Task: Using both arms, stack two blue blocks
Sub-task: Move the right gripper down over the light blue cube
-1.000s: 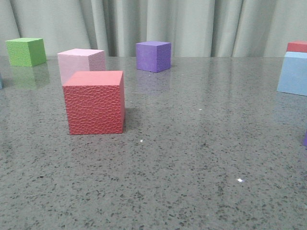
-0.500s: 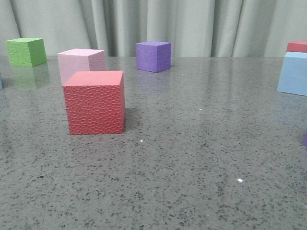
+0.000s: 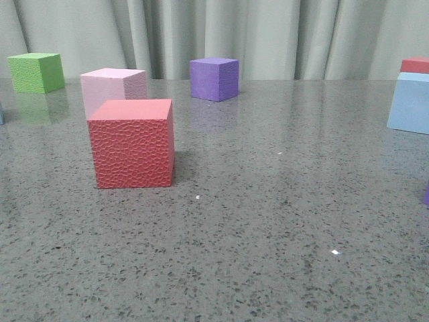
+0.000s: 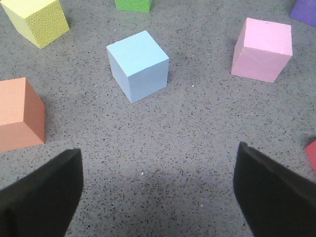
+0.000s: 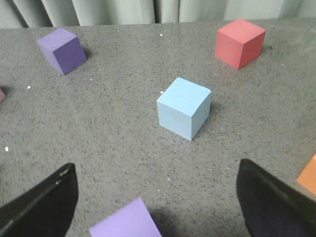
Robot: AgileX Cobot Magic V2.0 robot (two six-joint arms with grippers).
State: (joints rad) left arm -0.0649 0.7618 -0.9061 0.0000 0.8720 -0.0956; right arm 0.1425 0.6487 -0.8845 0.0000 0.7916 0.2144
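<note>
Nothing has really been done on the stacking yet, as far as can be judged: both blue blocks are seen sitting flat on the table (image 3: 268, 221), well apart from each other, and neither is held. In the left wrist view one blue block (image 4: 138, 65) is seen ahead of the left gripper (image 4: 158, 190), whose fingers are spread wide with only bare table between them. Same story on the other side: the second blue block (image 5: 184, 107) is seen ahead of the right gripper (image 5: 158, 202), which is also wide open and empty. So a grasp, a lift, a carry and a placement are all left. Taking the big red textured cube (image 3: 133, 143) in the front view as the landmark, one blue block (image 3: 409, 102) is found far off to its right at the frame edge, with a red cube (image 3: 415, 65) showing just behind it; the other blue one is barely caught in that view, if at all. Counted up: two blue blocks, two purple cubes in the right wrist view (one (image 5: 62, 50) far, one (image 5: 126, 219) near the gripper), one pink cube (image 4: 261, 49), one green cube (image 3: 36, 72), one yellow cube (image 4: 35, 19), and one orange cube (image 4: 19, 113) in the left wrist view. A second orange corner is glimpsed in the right wrist view, but whether it's another cube can't be told.
</note>
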